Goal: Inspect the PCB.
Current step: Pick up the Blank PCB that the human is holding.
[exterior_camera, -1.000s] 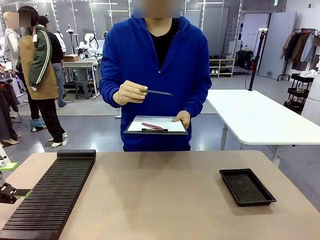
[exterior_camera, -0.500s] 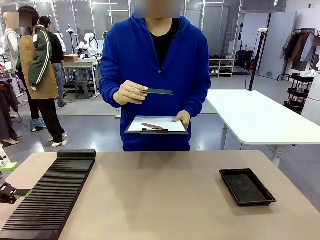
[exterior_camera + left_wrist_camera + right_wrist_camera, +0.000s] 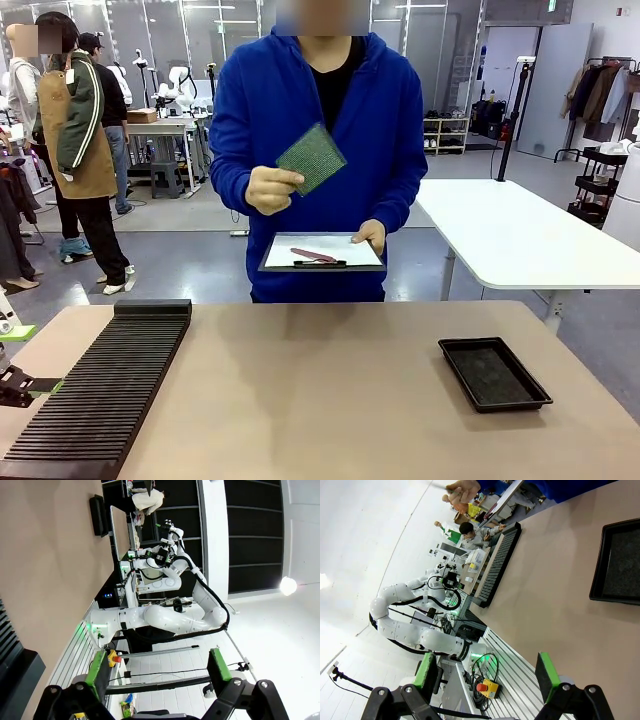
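**PCB** [image 3: 311,158]: green board with a dotted face turned toward the front camera. It is held in the air at chest height, above the clipboard and well off the table. It stands diamond-wise on one corner. The long axis appears to slant from the holding fingers up toward picture right, with one corner pointing up.

**Upper hand** [image 3: 268,188]: the person's, pinching the PCB by its lower-left edge. The board rises above and beside the fingers.

**Lower hand** [image 3: 370,236]: the person's, below the upper hand and closed on one corner of the clipboard.

**Clipboard** [image 3: 322,252]: dark, carrying a white sheet, held roughly level. It is below the upper hand and apart from the PCB.

**Pen** [image 3: 313,254]: reddish, lying on the sheet beside the lower hand.

**Left gripper** [image 3: 157,667]: fingers spread wide with nothing between the green pads [image 3: 97,666]. It is well apart from the PCB.

**Right gripper** [image 3: 485,675]: fingers spread wide and empty, also well apart from the PCB.

**Rack** [image 3: 100,385]: black and slotted, lying on the table on the left gripper's side, its long axis running away from the robot.

**Tray** [image 3: 493,373]: black and shallow, on the table on the right gripper's side, well below both of the person's hands.

**Table** [image 3: 320,400]: tan top, between the grippers and the person.
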Tool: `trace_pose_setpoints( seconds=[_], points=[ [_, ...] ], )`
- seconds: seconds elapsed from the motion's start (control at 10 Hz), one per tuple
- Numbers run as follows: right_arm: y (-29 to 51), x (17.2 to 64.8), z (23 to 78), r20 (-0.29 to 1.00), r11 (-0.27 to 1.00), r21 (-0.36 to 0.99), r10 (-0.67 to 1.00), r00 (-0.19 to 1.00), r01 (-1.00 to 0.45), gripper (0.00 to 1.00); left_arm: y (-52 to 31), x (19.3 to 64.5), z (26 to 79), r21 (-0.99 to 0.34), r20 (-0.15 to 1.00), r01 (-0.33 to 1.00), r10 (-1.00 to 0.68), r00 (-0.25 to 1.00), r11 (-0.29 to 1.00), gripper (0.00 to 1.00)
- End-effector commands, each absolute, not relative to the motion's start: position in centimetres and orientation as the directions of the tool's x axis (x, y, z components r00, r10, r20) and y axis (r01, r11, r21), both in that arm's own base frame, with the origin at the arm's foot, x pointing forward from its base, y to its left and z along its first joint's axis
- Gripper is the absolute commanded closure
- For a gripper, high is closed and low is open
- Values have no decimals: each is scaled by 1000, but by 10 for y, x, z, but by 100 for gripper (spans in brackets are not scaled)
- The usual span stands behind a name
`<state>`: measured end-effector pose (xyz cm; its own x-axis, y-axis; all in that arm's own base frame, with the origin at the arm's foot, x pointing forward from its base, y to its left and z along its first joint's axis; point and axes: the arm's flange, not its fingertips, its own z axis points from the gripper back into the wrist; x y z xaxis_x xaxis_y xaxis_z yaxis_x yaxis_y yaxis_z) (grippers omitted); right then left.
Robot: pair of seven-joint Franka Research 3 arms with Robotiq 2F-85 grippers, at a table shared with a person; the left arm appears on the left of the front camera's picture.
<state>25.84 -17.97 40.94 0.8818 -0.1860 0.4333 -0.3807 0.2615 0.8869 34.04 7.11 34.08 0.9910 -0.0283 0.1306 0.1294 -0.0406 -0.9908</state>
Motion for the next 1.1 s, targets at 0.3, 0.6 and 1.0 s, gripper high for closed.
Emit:
trace_pose_setpoints(
  seconds=[0.3, 0.6, 1.0],
  points=[
    [-180, 258, 411, 447, 254, 882, -189, 874, -396, 0, 72, 340, 341, -991, 131, 130, -35, 991, -43, 0],
    [-180, 258, 411, 447, 254, 882, -189, 874, -396, 0, 72, 340, 341, -991, 131, 130, -35, 991, -43, 0],
    [-180, 258, 411, 447, 254, 882, -189, 874, -396, 0, 72, 340, 341, -991, 131, 130, -35, 991, -43, 0]
  ],
)
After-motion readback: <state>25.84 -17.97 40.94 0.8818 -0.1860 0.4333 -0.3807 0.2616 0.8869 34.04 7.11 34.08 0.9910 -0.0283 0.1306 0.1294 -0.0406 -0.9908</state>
